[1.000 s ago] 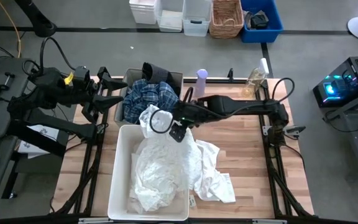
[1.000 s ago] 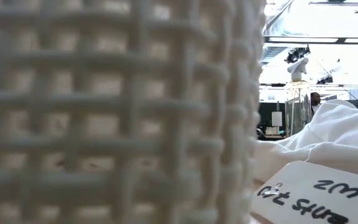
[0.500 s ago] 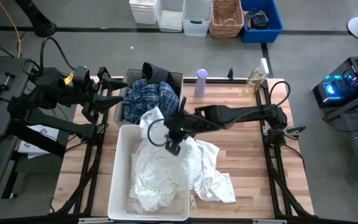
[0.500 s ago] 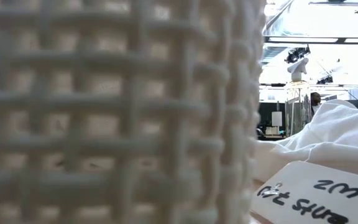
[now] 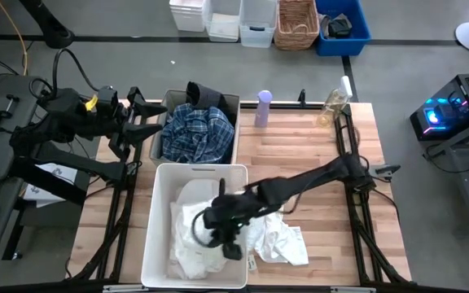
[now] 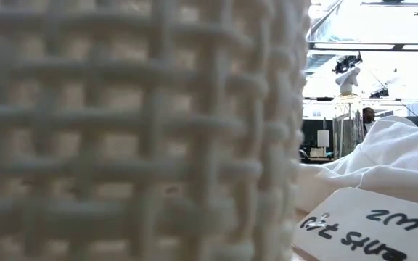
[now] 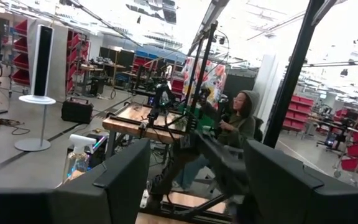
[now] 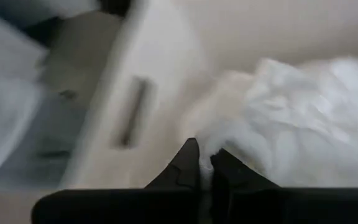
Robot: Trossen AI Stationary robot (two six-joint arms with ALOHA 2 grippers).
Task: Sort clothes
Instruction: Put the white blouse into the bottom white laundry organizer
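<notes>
Several white clothes [image 5: 192, 236] lie heaped in the white bin [image 5: 159, 175], mostly at its near end. One white garment [image 5: 282, 241] lies on the table beside the bin's right rim. My right gripper [image 5: 223, 241] is above the heap in the bin, shut on white cloth [image 8: 272, 118]. A blue-and-white plaid garment [image 5: 195, 132] and a dark one [image 5: 206, 96] fill the grey bin [image 5: 233, 104] behind. My left gripper [image 5: 148, 127] waits open at the table's far left edge, nothing between its fingers [image 7: 123, 180]. My right gripper pinches a thin fold of a white garment [image 8: 206, 164] between its two fingertips. The fingers come from the table's right, slanting down over the bin. The cloth rests on the heap below them; one layer or several, I cannot tell.
A lilac bottle [image 5: 263, 107] and a clear bottle [image 5: 332, 107] stand at the table's far edge. Bare wood [image 5: 300, 155] lies right of the bins. In the low view the bin's lattice wall [image 6: 136, 130] fills the left, with white cloth [image 6: 383, 159] and a labelled tag [image 6: 361, 226] beside it.
My right gripper has moved from the white bin's far end toward the table's near edge. The white cloth that stood bunched up at the far end has come along, leaving the bin's far part bare.
</notes>
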